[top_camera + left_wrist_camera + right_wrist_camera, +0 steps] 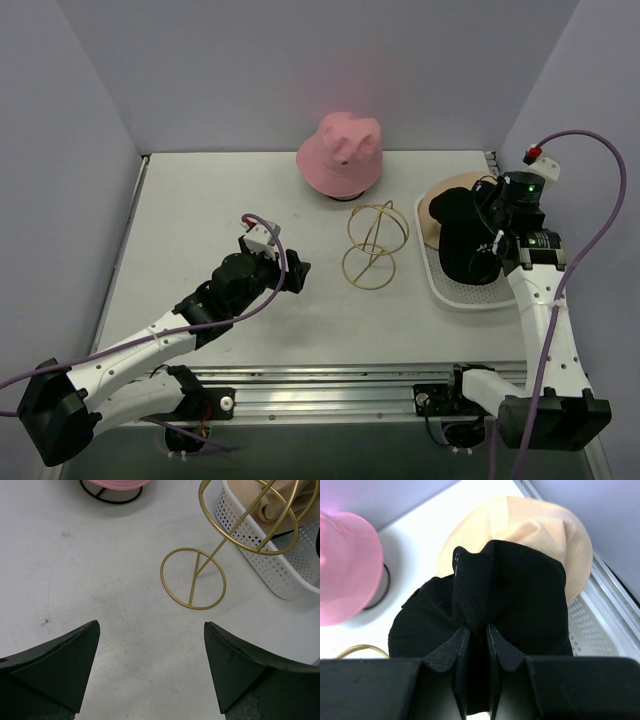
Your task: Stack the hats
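A pink bucket hat (340,152) sits on a black wire stand at the back centre; it also shows in the right wrist view (345,567). A tan bucket hat (436,207) lies in the white tray (470,297) at the right. My right gripper (492,243) is shut on a pinched fold of the black cap (485,605), holding it over the tan hat (540,535) and the tray. My left gripper (292,275) is open and empty above bare table (150,645), left of the gold frame. No dark green hat is in view.
A gold wire head-shaped frame (375,245) stands at mid table, its ring base (193,580) just ahead of my left gripper. The perforated tray's corner (270,555) lies to its right. The black stand ring (110,497) shows under the pink hat.
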You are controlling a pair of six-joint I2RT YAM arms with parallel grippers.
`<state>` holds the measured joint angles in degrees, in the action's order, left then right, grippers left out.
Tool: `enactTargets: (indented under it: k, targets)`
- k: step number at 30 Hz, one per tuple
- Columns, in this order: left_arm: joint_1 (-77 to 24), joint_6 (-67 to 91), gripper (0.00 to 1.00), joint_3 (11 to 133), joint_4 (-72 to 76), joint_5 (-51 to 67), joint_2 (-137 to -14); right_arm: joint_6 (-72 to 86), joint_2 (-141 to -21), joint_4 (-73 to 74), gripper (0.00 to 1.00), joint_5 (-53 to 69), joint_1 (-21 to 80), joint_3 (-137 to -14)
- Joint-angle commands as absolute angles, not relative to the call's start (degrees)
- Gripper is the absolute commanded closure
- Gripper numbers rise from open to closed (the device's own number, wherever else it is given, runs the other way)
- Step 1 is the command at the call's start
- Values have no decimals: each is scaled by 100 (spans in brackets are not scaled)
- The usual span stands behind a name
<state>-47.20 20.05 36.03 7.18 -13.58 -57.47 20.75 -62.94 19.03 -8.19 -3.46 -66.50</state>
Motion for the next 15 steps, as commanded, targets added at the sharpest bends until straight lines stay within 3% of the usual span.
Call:
enactTargets:
  k: [1, 15]
  targets:
    - [-4746, 1907, 6, 3586, 1002, -1485, -5695, 2153, -6021, 2153, 99, -932, -220, -7031]
    - [-4746, 1890, 6, 3586, 1002, -1529, -5687, 1995, -6434, 2338, 96, -1064, 1160, -8271]
